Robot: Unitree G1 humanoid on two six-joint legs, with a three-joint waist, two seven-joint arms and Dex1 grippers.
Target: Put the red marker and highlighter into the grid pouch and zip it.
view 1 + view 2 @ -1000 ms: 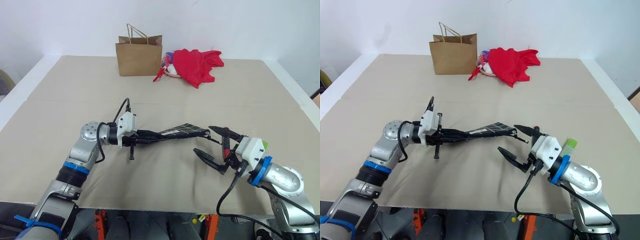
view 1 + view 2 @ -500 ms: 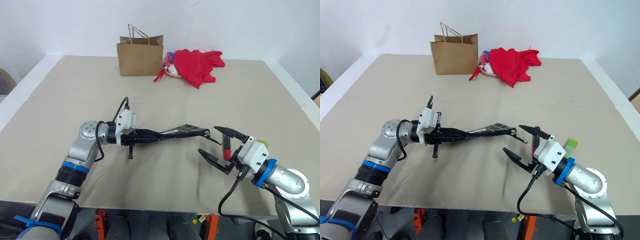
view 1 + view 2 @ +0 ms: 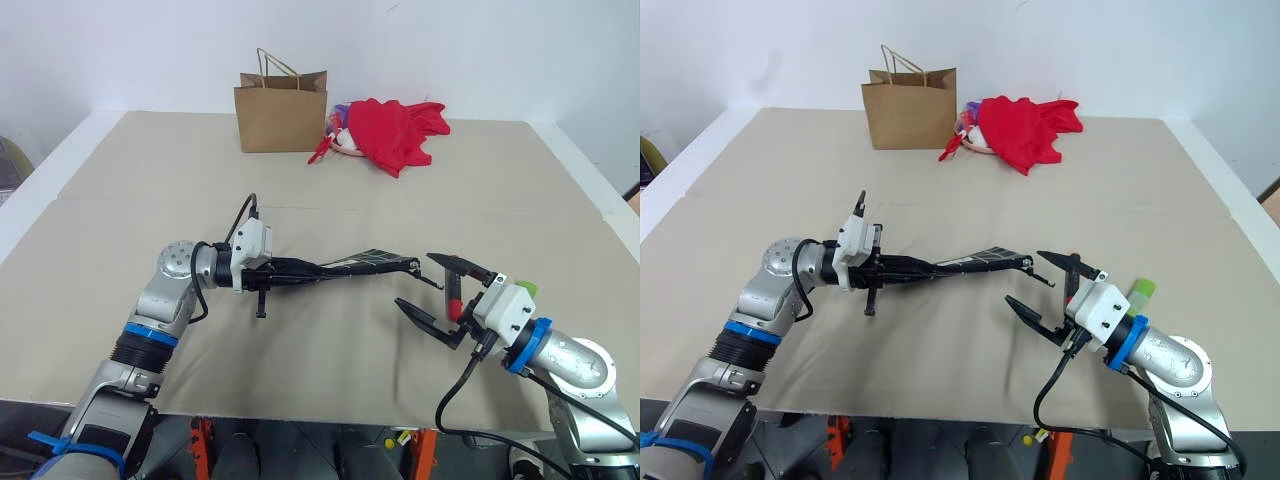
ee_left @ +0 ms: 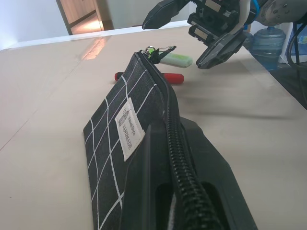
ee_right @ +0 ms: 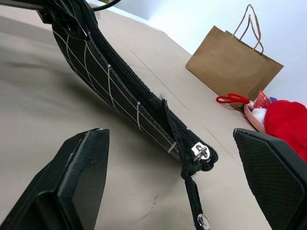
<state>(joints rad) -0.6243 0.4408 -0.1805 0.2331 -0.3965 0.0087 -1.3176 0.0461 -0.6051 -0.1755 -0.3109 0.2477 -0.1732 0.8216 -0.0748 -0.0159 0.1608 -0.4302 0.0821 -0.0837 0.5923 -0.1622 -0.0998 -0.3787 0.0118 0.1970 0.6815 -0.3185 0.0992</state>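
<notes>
The left pincer (image 3: 278,268) is clenched on one end of the grid pouch (image 3: 365,260), holding it up so the right pincer (image 3: 432,287), wide apart just past its far end, can reach the zipper

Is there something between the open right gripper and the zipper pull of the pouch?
Nothing visible. The right gripper is open and faces the zipper pull at the free end of the grid pouch, which the left gripper holds up. Only air lies between them.
</notes>
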